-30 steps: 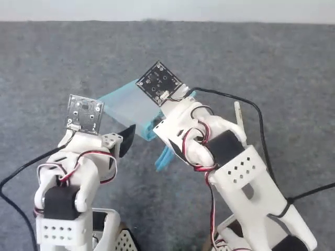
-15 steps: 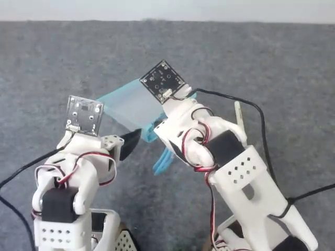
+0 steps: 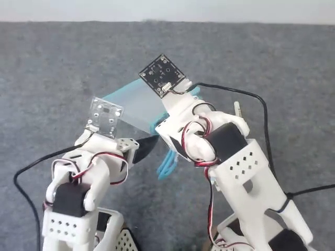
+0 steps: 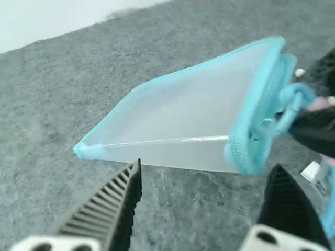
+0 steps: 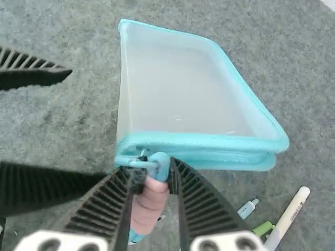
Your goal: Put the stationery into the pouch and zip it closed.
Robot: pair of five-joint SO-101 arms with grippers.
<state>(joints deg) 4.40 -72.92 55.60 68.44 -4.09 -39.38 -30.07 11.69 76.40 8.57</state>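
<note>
Pouch, translucent turquoise-edged plastic (image 5: 178,94), was clamped at zipper end by right pincer (image 5: 152,175); left pincer (image 4: 205,168) gaped, facing its long side.

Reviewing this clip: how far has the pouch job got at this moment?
Done: nothing looks packed; the translucent pouch appears empty. In hand: the right gripper is shut on the pouch's teal end, a pink item pinched there too; the left gripper is open beside it. Left: the white pen and small items beside it lie on the table, then zipping.
</note>
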